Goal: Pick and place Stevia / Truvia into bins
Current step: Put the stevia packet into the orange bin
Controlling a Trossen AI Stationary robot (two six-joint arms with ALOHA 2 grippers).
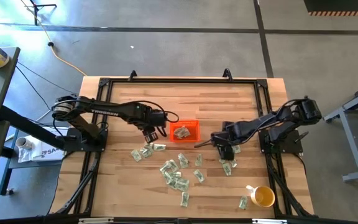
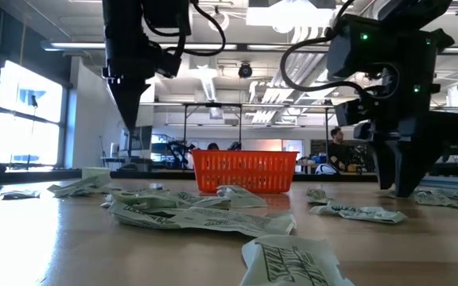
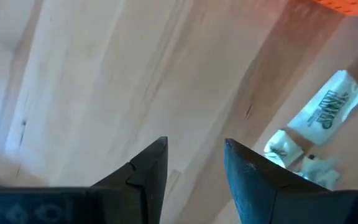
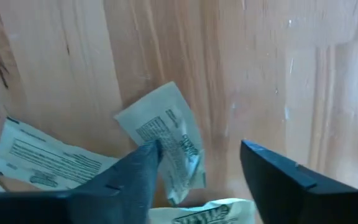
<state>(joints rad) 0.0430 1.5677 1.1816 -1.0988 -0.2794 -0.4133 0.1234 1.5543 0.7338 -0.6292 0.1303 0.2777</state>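
Dark fingers of the left gripper (image 3: pixel 194 163) stand apart with bare wood showing in the gap, nothing between them. In the high view the left gripper (image 1: pixel 154 132) hangs over the table just beside the orange bin (image 1: pixel 185 130), on its left-arm side, pointing down. Low view shows it raised above the table surface, not touching anything. Just beyond its fingers in the left wrist view lies one packet (image 3: pixel 325 109) with a crumpled one next to it, and a corner of the bin at the frame edge.

Right gripper (image 4: pixel 201 165) is also spread. One finger tip (image 4: pixel 143 160) overlaps the edge of a green-and-white packet (image 4: pixel 166 134) lying flat on the wood; cannot tell whether it actually touches it. Nothing is pinched. More packets lie beside that one. In the high view the right gripper (image 1: pixel 224 147) sits low near the bin's other side, over a small cluster of packets.

Bin is at table centre between the two grippers, with a few packets (image 1: pixel 180 132) already inside. Remaining packets are scattered across the wooden table (image 1: pixel 123 93) on the near side of the bin. Yellow mug (image 1: pixel 263 196) stands near the right front corner, a packet just beside it.
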